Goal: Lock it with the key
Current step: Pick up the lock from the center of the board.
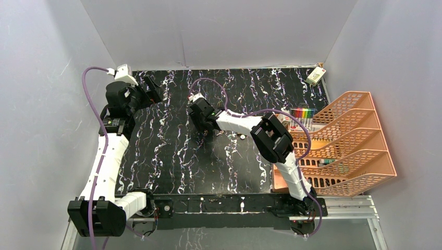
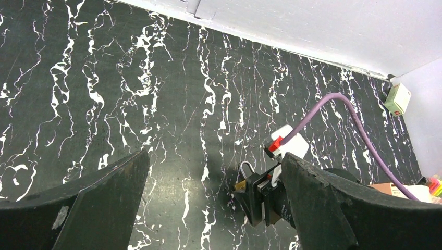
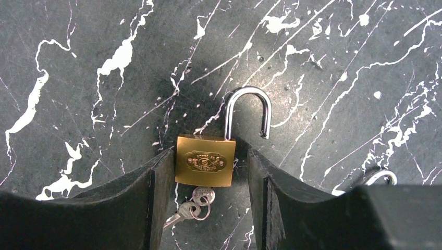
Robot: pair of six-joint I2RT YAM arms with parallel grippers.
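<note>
Evidently the grasping step is in hand: the right gripper [image 3: 208, 156] straddles the brass padlock [image 3: 204, 160], jaws apart and unclamped, open shackle [image 3: 250, 104] at 12 o'clock, key [image 3: 182, 211] at 6 o'clock; next it should pinch the body so the wide-open left gripper [image 2: 213, 158] can press the shackle shut

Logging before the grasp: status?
Left claw open, off aside. Right claw open, straddling brass padlock, steel shackle open, silver keys at base. Nothing blocking.
</note>
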